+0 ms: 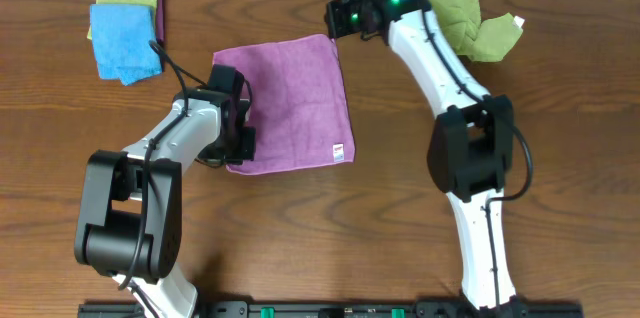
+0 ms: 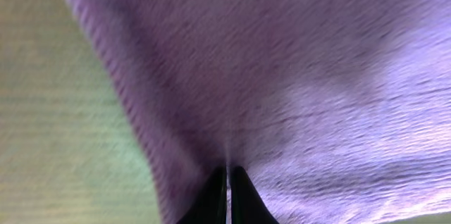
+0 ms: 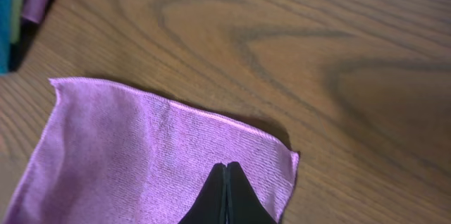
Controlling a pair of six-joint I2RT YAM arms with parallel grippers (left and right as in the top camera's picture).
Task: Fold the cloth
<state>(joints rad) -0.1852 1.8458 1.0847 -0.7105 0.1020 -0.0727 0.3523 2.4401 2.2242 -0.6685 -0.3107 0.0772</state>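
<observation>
We see the cloth (image 1: 292, 98) flat on the desk (image 1: 400, 223), left claw (image 2: 227, 175) pinched shut on its left edge, right claw (image 3: 225, 170) closed at the far corner (hold unclear), so an uneven lift could drop that corner and skew the fold.

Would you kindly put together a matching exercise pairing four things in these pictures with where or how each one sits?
Column A
1. purple cloth
2. blue cloth
3. crumpled green cloth
4. left tool

Column B
a. far right, lying bunched up
b. spread flat mid-table
c. pinching the purple cloth's left edge
d. far left, folded

Pairs: 1-b; 2-d; 3-a; 4-c
</observation>
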